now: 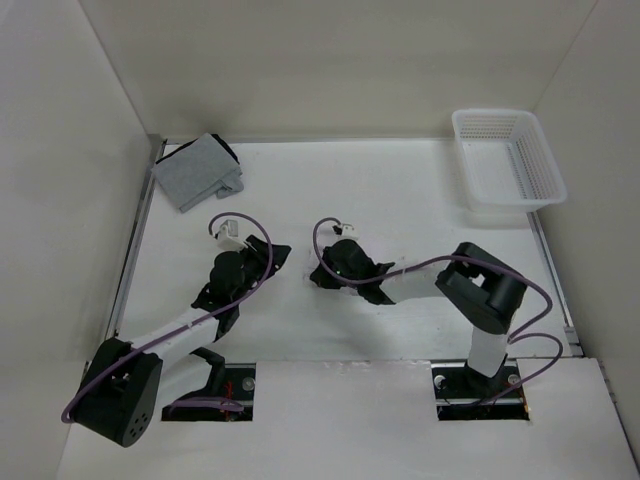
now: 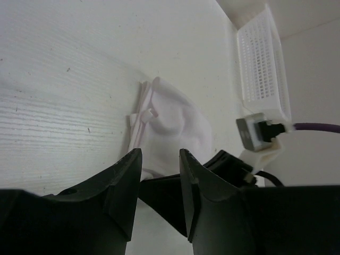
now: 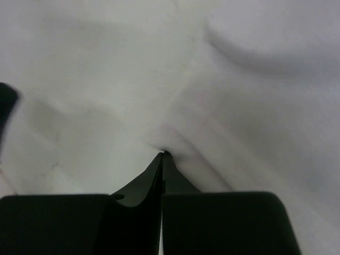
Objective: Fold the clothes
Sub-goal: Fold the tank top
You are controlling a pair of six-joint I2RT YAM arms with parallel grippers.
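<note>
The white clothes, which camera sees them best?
The left wrist view: the white clothes lie bunched on the table, shape clear. The right wrist view is too close, only fabric pinched in the right fingers. From the top they blend into the white table.

Left end effector (image 2: pixel 160 155) stands parted; right end effector (image 3: pixel 163 155) is closed.

White table (image 1: pixel 400 190), faint wood grain. Plain off-white walls (image 1: pixel 330 60) enclosing left, far and right sides. White near panel (image 1: pixel 340 420) with two dark rectangular cut-outs (image 1: pixel 243 400). Soft, even light.
</note>
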